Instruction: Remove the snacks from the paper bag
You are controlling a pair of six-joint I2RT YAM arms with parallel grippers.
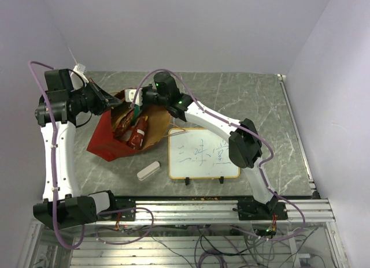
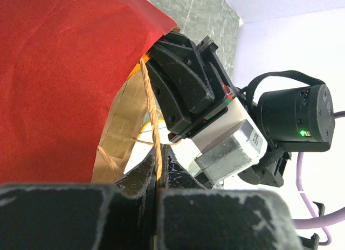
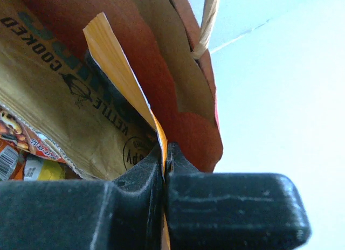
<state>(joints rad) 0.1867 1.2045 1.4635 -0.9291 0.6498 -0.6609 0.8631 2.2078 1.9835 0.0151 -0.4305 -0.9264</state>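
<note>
**A:** Where is your paper bag sitting?

**B:** It stands upright on the left half of the table, red outside and brown inside. The mouth is spread open upward. Its brown flap reaches the far left corner of the whiteboard. The white eraser lies nearer to you, apart from the bag and just left of the board.

**A:** What is your left claw doing?

**B:** Your left claw is at the far left rim of the mouth. Its jaws are pressed together on the bag's thin twine handle. In its wrist view the cord runs straight down into the pinch, with the red wall of the bag on the left.

**A:** And the right one?

**B:** Your right claw reaches into the mouth from the right. It is clamped tight on the thin edge of the orange packet. The tan packet behind it, printed "KETTLE COOKED", is inside the bag, leaning against the brown wall.

**A:** Any other snacks in sight?

**B:** From above, a red packet lies inside the bag, nearer to you than the claw. In the right wrist view, smaller packets in red and yellow show low on the left, under the tan one.
</note>
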